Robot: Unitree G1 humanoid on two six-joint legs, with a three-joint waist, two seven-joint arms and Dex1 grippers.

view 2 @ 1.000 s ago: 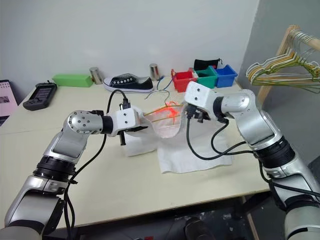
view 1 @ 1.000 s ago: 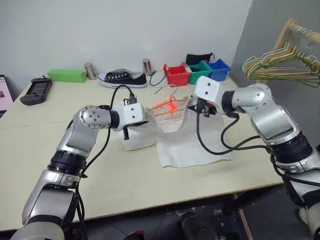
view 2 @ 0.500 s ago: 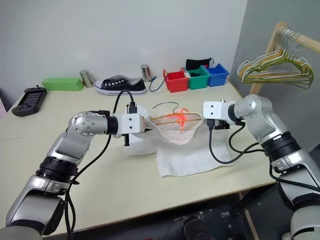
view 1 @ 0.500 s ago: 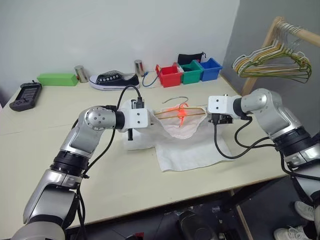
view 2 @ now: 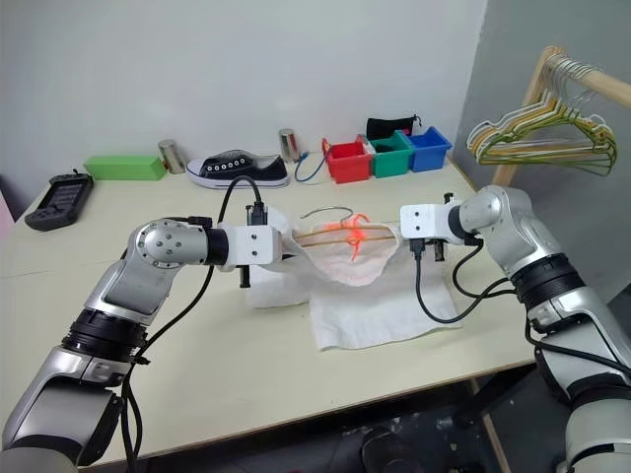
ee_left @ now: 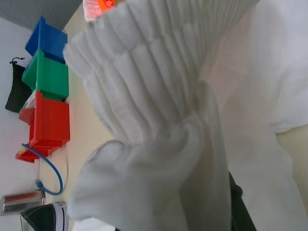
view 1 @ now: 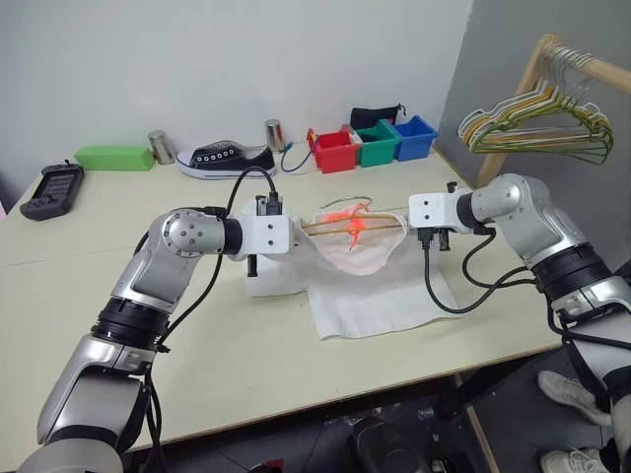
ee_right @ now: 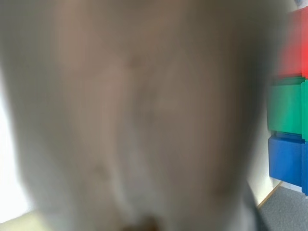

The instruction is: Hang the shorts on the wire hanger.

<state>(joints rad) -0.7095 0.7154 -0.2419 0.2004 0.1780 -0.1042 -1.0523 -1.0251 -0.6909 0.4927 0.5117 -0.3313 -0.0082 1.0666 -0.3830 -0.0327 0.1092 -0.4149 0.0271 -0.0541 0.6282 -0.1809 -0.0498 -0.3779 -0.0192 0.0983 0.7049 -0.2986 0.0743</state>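
Note:
The white shorts [view 1: 375,291] lie partly on the table [view 1: 148,365], with their gathered waistband [ee_left: 159,110] lifted and stretched between my two grippers. My left gripper [view 1: 293,236] is shut on the waistband's left end. My right gripper [view 1: 406,221] is shut on its right end, and cloth of the shorts [ee_right: 134,115] lies close against that wrist camera. The yellow-gold wire hanger [view 1: 330,225] sits along the raised waistband, its hook [view 2: 328,211] sticking up behind. An orange-red mark [view 1: 351,223] shows at the waist's middle.
A black shoe [view 1: 225,158], two metal cans [view 1: 273,134] and red [view 1: 333,148], green [view 1: 379,141] and blue [view 1: 414,135] bins line the back. A green box [view 1: 113,156] and a black device [view 1: 54,187] are at the far left. A wooden rack with hangers [view 1: 537,123] stands to the right.
My right gripper moved down and rightwards to the waistband's right end and shut on it. The waistband is now stretched between both grippers. The camera turned to the right.

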